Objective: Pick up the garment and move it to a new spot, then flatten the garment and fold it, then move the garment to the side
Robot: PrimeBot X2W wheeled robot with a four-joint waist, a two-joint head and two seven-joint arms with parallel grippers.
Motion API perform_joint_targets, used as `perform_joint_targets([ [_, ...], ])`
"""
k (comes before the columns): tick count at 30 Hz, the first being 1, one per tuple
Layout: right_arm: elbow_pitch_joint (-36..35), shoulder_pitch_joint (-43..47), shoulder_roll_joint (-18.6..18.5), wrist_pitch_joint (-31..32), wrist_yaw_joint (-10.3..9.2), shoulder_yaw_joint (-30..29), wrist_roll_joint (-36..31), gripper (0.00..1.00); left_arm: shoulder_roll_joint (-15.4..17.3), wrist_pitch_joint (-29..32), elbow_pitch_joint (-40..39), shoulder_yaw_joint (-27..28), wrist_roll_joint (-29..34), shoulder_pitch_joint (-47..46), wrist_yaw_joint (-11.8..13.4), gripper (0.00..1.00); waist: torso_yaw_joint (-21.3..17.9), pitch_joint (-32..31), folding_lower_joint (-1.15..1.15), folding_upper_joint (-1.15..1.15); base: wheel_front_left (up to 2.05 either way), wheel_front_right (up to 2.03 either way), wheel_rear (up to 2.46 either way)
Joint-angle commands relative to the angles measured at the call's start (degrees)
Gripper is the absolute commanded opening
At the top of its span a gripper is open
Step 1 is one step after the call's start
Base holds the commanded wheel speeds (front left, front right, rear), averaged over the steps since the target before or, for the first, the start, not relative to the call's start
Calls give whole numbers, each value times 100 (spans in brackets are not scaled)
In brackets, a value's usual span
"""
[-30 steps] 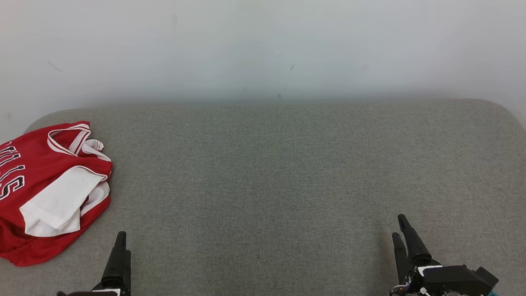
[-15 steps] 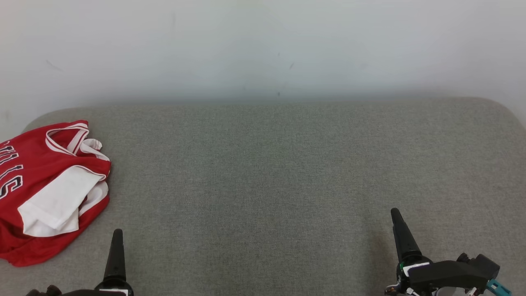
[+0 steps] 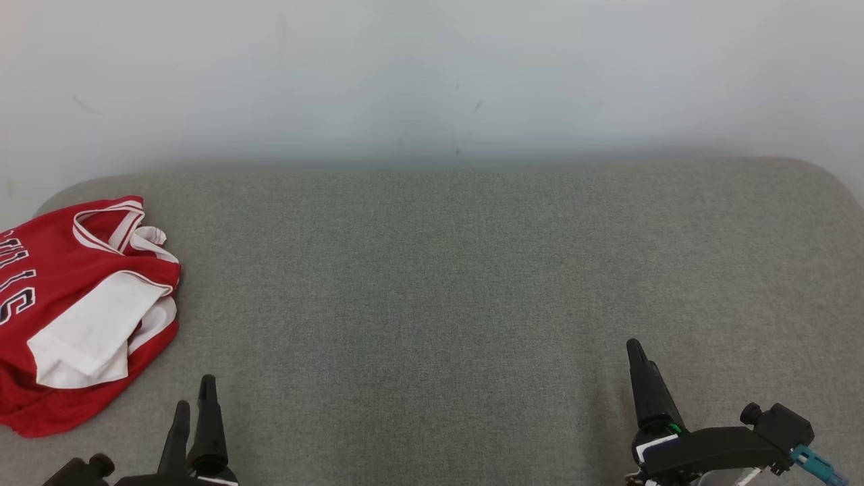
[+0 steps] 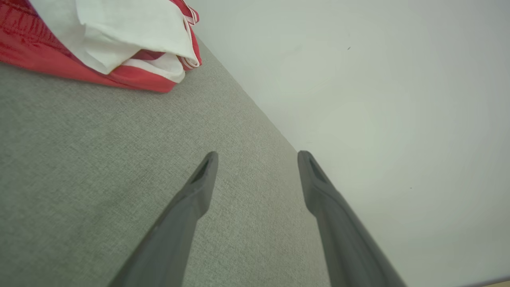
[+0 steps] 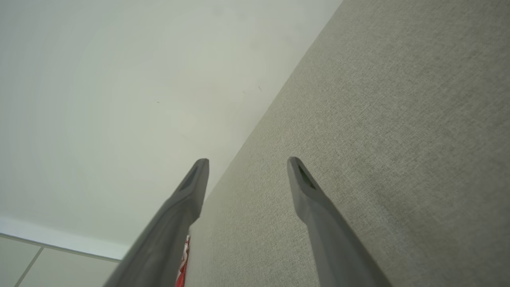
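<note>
The garment point(image 3: 74, 310) is a red jersey with white trim and a white lining turned out. It lies bunched at the far left of the grey padded surface point(image 3: 439, 290), part of it cut off by the frame edge. My left gripper point(image 3: 194, 395) stands low just right of the garment, apart from it, fingers up. In the left wrist view the left gripper point(image 4: 257, 159) is open and holds nothing, with the garment point(image 4: 99, 40) at the upper left. My right gripper point(image 3: 638, 358) is at the lower right, far from the garment. The right wrist view shows the right gripper point(image 5: 247, 161) open and empty, and a red sliver of garment point(image 5: 183, 263).
A plain white wall point(image 3: 432, 81) rises directly behind the grey surface. The surface has rounded back corners point(image 3: 823, 175) and a wide bare stretch between the two grippers. Pale floor tiles point(image 5: 24, 259) show beyond its left end in the right wrist view.
The left gripper's fingers have come apart; one dark finger showed before, two show now. The right gripper has rolled and shifted slightly left. The garment lies as before.
</note>
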Motion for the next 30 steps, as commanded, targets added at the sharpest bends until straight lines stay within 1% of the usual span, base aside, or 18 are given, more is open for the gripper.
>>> perform_joint_targets([
  [1,-77,-32,-3,-67,-4,27,-253,100,36,-58,-97,-35,366,-10,31,100,-1,1,-1,0,0,0,0],
  [8,-84,-14,-2,-198,-5,66,-1212,100,38,-187,-137,-90,1136,42,116,100,-8,4,-1,0,0,0,0],
  [12,-85,-3,-2,-271,-5,58,-1686,100,57,-262,-174,-116,1507,64,105,100,-8,11,-1,0,0,0,0],
  [20,-66,18,-2,-401,-6,114,-2369,100,79,-392,-219,-131,2101,124,94,100,-17,13,-1,0,0,0,0],
  [30,-87,22,-1,-557,-7,165,-3049,100,79,-551,-269,-153,2751,152,94,100,-28,42,-1,0,0,0,0],
])
